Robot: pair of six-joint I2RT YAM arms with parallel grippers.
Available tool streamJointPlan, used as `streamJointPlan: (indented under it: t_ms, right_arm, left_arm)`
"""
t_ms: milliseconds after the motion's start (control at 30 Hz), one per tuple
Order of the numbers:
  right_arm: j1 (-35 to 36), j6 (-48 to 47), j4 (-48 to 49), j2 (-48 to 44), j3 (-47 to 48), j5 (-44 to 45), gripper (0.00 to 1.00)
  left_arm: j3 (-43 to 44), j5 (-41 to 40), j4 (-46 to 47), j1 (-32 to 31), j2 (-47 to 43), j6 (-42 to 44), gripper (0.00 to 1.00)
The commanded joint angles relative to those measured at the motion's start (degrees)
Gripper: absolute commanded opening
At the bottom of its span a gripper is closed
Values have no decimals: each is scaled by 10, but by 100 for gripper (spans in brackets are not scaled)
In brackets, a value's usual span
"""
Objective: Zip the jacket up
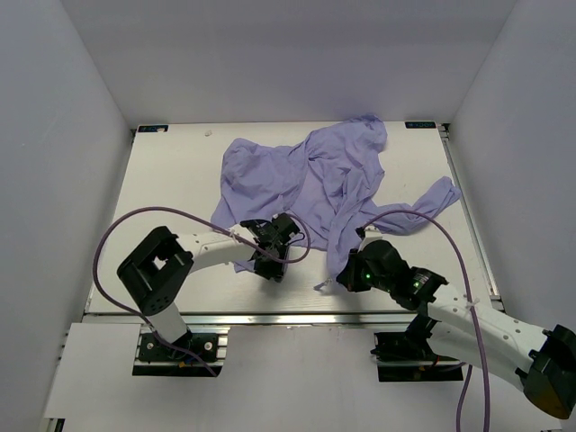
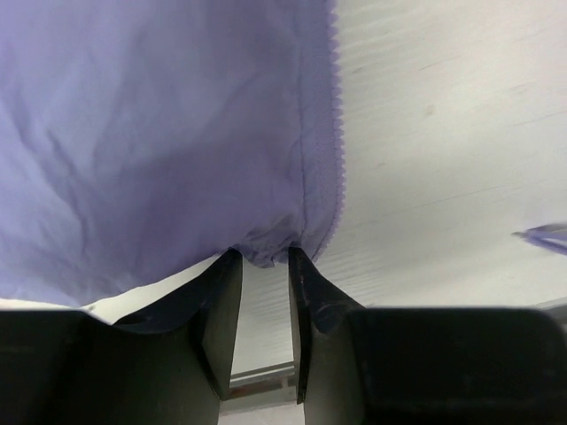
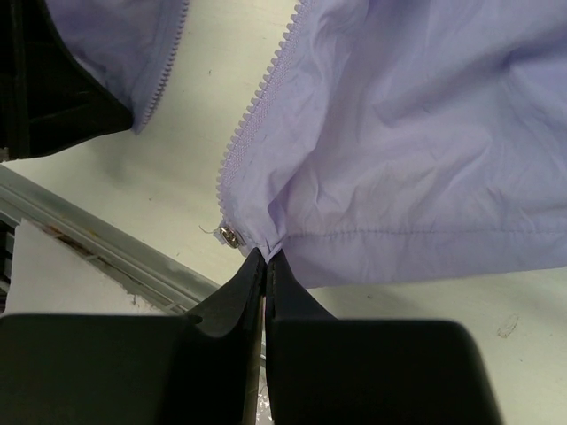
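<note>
Firstly, your right gripper (image 3: 266, 255): its jaws are pressed almost together on the bottom hem of the jacket (image 3: 399, 133), and the cloth puckers at the tips. Just left of that pinch you have a small metal stud (image 3: 229, 235). It sits at the lower end of a row of zipper teeth (image 3: 257, 106) that runs away from the tips along the front edge.

Your left gripper (image 2: 263, 258) shows a narrow gap between its fingers (image 2: 221, 310). The hem corner of the other front panel is bunched between the tips but not yet held, and cloth drapes over both fingers. A second row of teeth (image 2: 337, 133) borders that panel on its right side.

The two front edges lie apart, with bare table (image 3: 204, 88) between them, so the zipper is not joined.

From above, you see both grippers at the near edge of the garment, the left one near centre and the right one just right of it. The jacket spreads crumpled from there toward the far side of the table, with one sleeve (image 1: 427, 209) trailing to the right. A metal rail (image 3: 97, 239) runs along the table's near edge.
</note>
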Motion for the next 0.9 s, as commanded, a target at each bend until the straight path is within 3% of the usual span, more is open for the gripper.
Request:
streamJointPlan:
  t_ms: [0,200,300,567,867]
  right_arm:
    - [-2,-11,5,-13,-7,-11,0]
    - [-2,-23,7,-15,-17,-20,0]
    - [-3,-38,31,-22,-30,-35,0]
    - [-2,-110,168,-71,-69,-42,0]
    - [-2,-81,261,-93,-59,-69,0]
  left_arm:
    - [-10,25,44,-3,40,6,38]
    - [-7,38,55,-3,62,11,23]
    - [-4,31,55,-3,66,6,0]
    - [14,10,72,-4,-6,-21,0]
    - [-36,45,211,-4,-253,-44,0]
